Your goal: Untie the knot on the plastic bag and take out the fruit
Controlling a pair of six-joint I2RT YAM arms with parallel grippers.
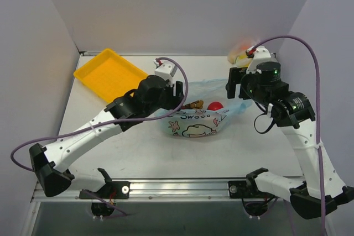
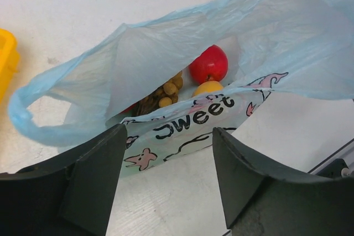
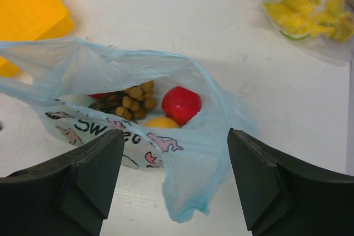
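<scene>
The left end effector is released, its two dark fingers spread with nothing between them, and it hovers at the near left side of the plastic bag. The right end effector is likewise spread and empty, poised over the bag's right end. The bag lies on its side in the middle of the desk, between the two arms, with its "Sweet" panel facing the bases. No knot shows in any view. One handle loop lies free on the left, and the mouth gapes wide, so the untying looks done and the step in hand is taking out the fruit.

Inside, a red apple sits just beside a yellow-orange fruit, with a brown bunch to their left. Anything deeper is hidden by the film.

To do this well, one end effector should probably pin or lift the upper lip so the thin plastic does not sag over the opening. The other can then enter low through the mouth and close on the red apple alone, which is the most exposed. Catching film in the grasp would drag the whole bag. The yellow tray at the far left seems the natural place to put the apple down.
</scene>
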